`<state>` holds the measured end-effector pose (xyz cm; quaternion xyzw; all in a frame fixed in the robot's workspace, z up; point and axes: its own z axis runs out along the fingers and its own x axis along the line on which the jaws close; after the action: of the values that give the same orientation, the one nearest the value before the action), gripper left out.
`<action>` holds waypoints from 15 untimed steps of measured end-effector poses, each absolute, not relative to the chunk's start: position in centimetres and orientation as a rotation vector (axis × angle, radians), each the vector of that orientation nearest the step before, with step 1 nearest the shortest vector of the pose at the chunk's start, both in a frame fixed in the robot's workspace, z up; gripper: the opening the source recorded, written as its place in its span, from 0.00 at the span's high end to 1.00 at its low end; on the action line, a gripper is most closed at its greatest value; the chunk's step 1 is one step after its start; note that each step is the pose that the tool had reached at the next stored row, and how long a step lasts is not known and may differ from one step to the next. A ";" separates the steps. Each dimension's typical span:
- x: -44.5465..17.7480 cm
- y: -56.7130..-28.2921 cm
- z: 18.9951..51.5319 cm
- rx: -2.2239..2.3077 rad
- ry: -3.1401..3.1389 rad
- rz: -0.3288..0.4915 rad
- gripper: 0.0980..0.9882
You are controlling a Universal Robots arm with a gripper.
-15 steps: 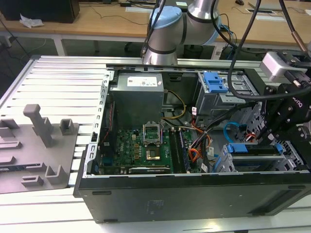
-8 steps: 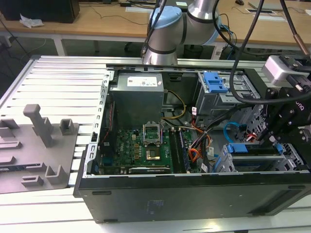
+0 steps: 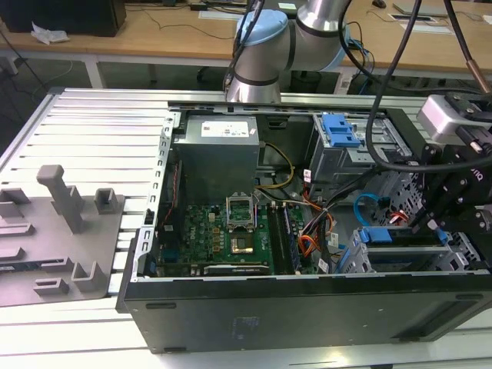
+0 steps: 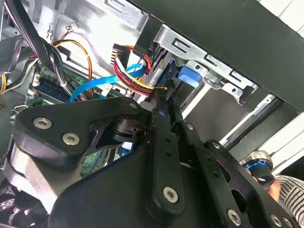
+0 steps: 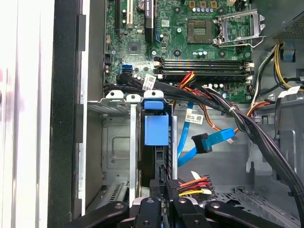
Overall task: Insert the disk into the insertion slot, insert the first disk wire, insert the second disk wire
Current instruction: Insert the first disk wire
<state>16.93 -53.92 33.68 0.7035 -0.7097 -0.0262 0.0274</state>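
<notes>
The disk [image 5: 156, 129] sits in the insertion slot [image 5: 115, 147], its blue front bar toward the motherboard; in the exterior view the disk [image 3: 382, 235] lies in the low cage [image 3: 355, 260] at the case's right. My gripper [image 5: 164, 179] is shut on the black plug of the first disk wire [image 5: 192, 183], a red, yellow and black bundle, right behind the disk. The second wrist view shows the gripper [image 4: 163, 98] at the end of that bundle [image 4: 135, 76]. The second disk wire [image 5: 209, 141], light blue with a dark plug, hangs loose beside the disk.
The open computer case [image 3: 307, 307] lies on a slatted metal table [image 3: 84, 131]. A taller grey cage with a blue latch [image 3: 340, 131] stands behind the slot. Thick black cables [image 5: 237, 116] cross above the disk. A person's hand [image 4: 274, 189] is near the case's outer wall.
</notes>
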 end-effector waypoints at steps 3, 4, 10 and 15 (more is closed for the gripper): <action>16.9 -53.9 33.7 2.172 -2.192 -0.081 0.93; 16.9 -53.9 33.6 2.172 -2.192 -0.081 0.93; 17.0 -53.9 34.5 2.172 -2.192 -0.081 0.84; 17.0 -53.9 36.8 2.173 -2.192 -0.081 0.84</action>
<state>16.96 -53.92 36.84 0.7035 -0.7097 -0.0264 0.0272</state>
